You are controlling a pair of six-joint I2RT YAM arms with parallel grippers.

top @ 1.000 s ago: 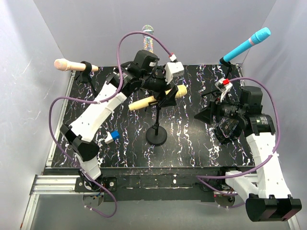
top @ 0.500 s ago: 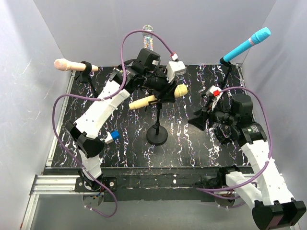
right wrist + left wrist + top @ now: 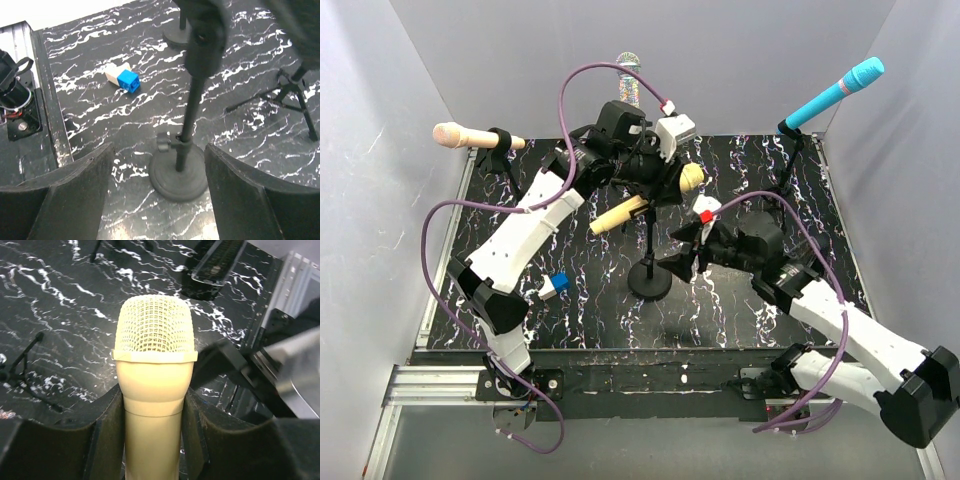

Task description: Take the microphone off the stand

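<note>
Left jaws clamped on cream microphone (image 3: 154,385), right jaws wide apart facing black stand (image 3: 180,175); blue block (image 3: 128,81) nearby

plain grey walls (image 3: 740,50) enclose a black white-veined marble table (image 3: 590,318) on an aluminium rail frame (image 3: 402,385).

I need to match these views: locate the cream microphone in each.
Top external: microphone at centre, tilted above the stand.
Left wrist: microphone mid-picture, between the left jaws.
Right wrist: not in it.
Landmark: stand base, in top external and right wrist.
</note>
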